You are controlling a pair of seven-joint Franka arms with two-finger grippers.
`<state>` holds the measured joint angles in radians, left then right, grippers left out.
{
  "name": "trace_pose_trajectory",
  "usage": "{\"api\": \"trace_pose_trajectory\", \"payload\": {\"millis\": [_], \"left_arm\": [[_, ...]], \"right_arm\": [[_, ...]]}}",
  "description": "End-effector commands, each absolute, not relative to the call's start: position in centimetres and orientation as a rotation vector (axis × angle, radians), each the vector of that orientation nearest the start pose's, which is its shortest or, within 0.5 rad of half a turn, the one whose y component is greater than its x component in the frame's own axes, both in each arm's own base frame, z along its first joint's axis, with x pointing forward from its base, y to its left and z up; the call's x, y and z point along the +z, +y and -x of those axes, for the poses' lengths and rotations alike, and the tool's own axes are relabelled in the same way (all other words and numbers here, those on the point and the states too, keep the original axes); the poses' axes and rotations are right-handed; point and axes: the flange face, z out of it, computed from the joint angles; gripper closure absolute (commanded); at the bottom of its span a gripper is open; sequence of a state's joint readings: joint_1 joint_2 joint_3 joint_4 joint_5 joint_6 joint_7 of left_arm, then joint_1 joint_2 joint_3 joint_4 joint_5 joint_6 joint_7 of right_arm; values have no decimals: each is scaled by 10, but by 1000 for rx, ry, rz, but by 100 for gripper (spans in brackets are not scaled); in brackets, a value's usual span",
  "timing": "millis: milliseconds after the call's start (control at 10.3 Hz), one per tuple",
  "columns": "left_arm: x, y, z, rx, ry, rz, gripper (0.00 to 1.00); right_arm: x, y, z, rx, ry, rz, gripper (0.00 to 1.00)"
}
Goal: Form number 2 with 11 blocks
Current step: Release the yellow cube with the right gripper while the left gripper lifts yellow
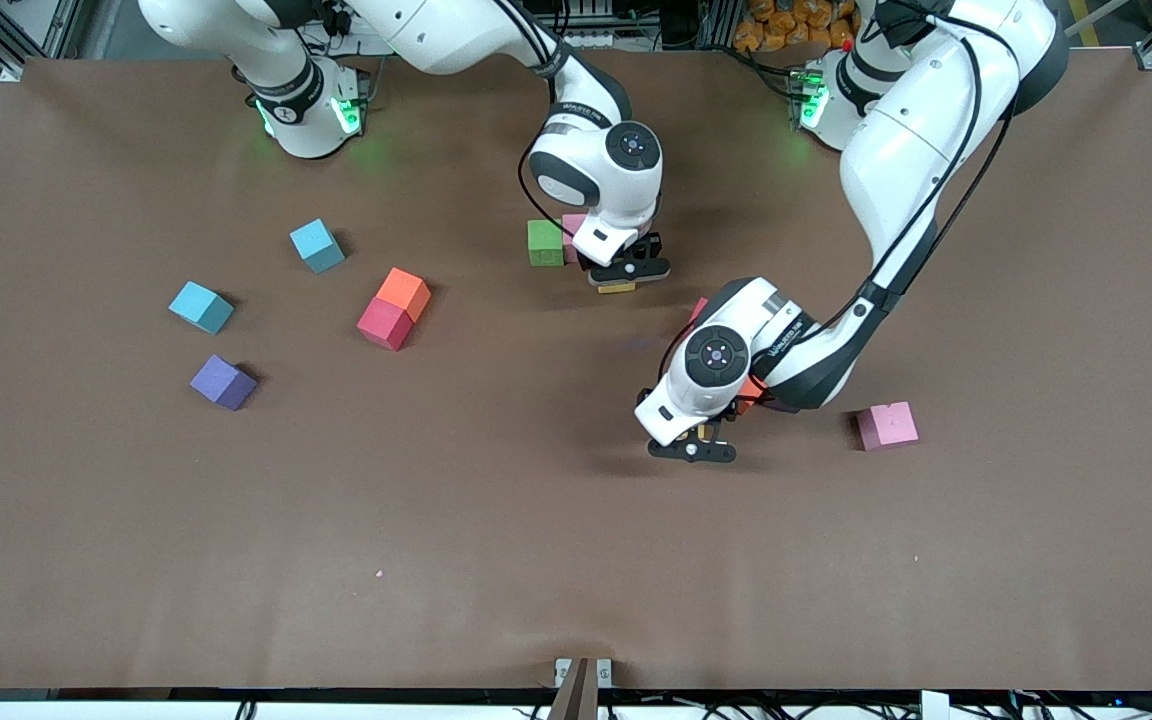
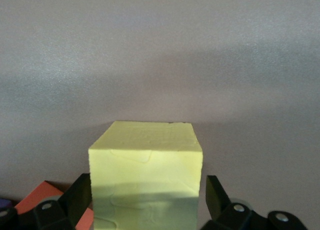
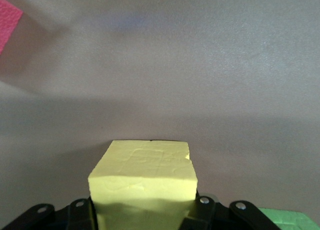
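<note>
The right gripper [image 1: 628,272] was seen clamped on a yellow matte foam cube [image 3: 144,182], low over the brown table [image 1: 496,520], with a green foam cube [image 1: 545,242] and a pink foam cube [image 1: 573,232] touching each other just beside it. The left gripper [image 1: 693,448] was held with its fingers [image 2: 76,197] apart around a second yellow foam cube [image 2: 146,172], an orange foam cube [image 2: 37,200] lying just beside it

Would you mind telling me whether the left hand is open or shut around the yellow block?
Open. In the left wrist view the left hand straddles the yellow block, with a gap between each finger and the block's sides.
</note>
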<state>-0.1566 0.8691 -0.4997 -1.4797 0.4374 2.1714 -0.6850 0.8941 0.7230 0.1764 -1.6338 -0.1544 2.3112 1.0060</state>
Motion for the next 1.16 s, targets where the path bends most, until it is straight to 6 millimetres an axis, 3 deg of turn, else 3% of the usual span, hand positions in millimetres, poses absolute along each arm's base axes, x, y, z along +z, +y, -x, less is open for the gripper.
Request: {"api": "trace_pose_trajectory", "payload": {"millis": [0, 873, 1067], "left_arm": [[200, -365, -608, 85, 164, 3120, 0], [210, -367, -611, 75, 134, 3142, 13], [212, -367, -612, 70, 134, 3142, 22]], "right_arm": [[197, 593, -342, 32, -228, 3162, 67], [195, 591, -344, 46, -280, 3159, 67], [195, 591, -344, 47, -278, 3158, 67]]}}
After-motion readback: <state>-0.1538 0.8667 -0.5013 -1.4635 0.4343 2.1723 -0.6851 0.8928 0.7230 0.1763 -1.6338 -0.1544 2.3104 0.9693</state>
